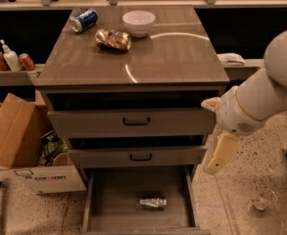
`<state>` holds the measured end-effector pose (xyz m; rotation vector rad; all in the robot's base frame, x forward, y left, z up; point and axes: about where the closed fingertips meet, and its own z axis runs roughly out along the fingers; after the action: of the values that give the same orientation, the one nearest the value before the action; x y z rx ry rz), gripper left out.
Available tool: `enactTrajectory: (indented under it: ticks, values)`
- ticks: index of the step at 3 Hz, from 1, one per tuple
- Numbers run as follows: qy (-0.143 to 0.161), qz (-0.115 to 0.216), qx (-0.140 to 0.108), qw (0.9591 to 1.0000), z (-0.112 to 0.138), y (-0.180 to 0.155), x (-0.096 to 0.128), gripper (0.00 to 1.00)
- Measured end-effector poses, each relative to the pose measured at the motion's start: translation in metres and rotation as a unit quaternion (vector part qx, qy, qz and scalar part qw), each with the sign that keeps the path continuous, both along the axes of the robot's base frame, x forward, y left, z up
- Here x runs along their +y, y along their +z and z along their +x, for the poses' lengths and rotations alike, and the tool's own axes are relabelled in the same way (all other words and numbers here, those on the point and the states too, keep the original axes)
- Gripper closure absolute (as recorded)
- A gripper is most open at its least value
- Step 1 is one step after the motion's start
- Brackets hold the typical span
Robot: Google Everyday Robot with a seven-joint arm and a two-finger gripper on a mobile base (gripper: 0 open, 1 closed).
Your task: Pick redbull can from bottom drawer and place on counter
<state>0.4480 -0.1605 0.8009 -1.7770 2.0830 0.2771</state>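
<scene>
Off the bench's left edge, a cardboard box (11,131) stands on the floor. On the bench (182,62), a blue soda can (83,20) lies at the far left corner. A foil snack bag (113,39) sits just in front of it, and a white bowl (138,22) sits near the middle of the far edge.

Below the near edge, the bottom drawer (98,199) is pulled out. The redbull can (153,202) lies on its side on the drawer floor, about midway across.

My claw (221,148) hangs off the near right corner, level with the middle drawer (138,156), above and right of the can and well apart from it. It is spread wide.

I judge this to be the reach, with nothing grasped yet. Next I need to swing left and down into the drawer without hitting the middle drawer's front. Then I need to line up across the can's slim body, low enough to take it lying down.
</scene>
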Motion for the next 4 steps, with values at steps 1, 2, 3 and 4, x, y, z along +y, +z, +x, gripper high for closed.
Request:
enactTrajectory:
  ticks: [1,2,3,4]
  values:
    - [-0.001,0.029,0.011,0.9995,-0.002,-0.068,-0.006,0.00]
    - [0.010,0.071,0.017,0.9973,-0.009,-0.138,-0.003,0.00]
    - [0.007,0.090,0.060,0.9941,-0.016,-0.211,0.004,0.00]
    - [0.005,0.083,0.060,0.9947,-0.017,-0.213,0.005,0.00]
